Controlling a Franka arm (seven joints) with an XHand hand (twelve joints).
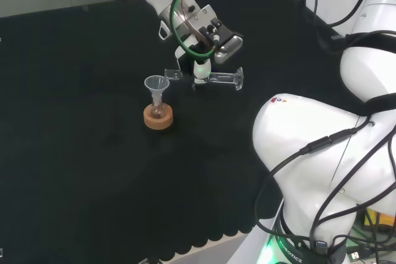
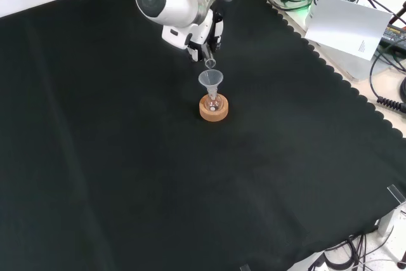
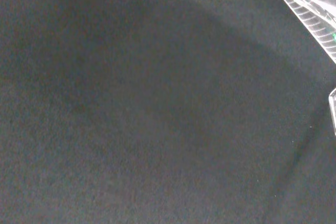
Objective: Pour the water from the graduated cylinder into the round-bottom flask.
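On black cloth point(image 1: 93, 153), cork-ringed flask point(image 1: 158, 110).

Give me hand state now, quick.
Hand: shut on the graduated cylinder, holding it about level, mouth above the funnel in the flask.

In the head view, bare black cloth point(image 1: 80, 171) lies open left of and nearer than the cork stand point(image 1: 158, 117), which carries a flask point(image 1: 158, 110) topped by a funnel point(image 1: 156, 83). Just right, the hand point(image 1: 201, 69) holds a graduated cylinder point(image 1: 216, 78) level, blocking that side.
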